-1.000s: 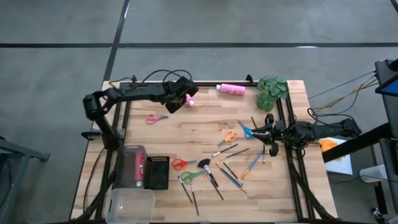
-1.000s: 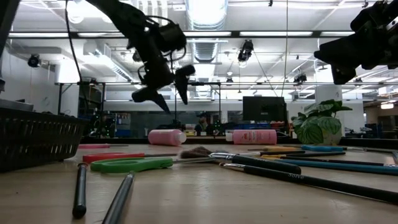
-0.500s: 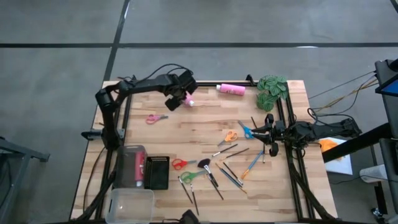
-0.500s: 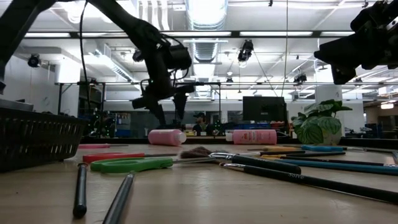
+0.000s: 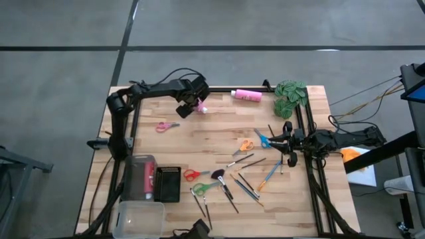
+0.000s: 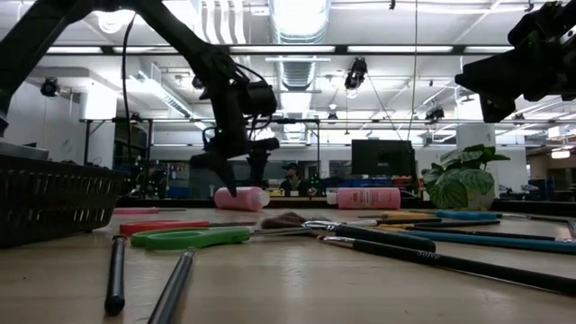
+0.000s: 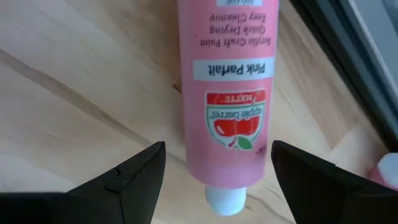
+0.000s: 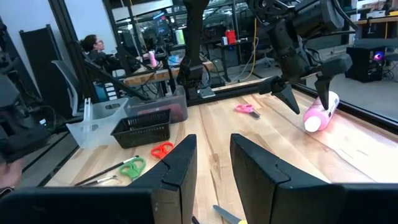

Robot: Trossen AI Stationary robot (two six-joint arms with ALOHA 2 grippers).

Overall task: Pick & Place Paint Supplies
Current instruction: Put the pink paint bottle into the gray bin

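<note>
Black basket (image 5: 167,183) beside clear bins (image 5: 139,218); green leafy clump (image 5: 290,96), perhaps artificial.

Bright overhead ceiling lights (image 6: 292,18) glare; nearby brushes (image 6: 171,288) blur.

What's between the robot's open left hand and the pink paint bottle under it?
Nothing. In the left wrist view the left hand hangs open around the pink paint bottle, bare table showing beside it.

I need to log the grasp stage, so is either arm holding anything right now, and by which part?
Nothing is held. The left gripper has its jaws open on either side of the pink paint bottle, near its cap end, not touching. The right gripper waits empty.
</note>
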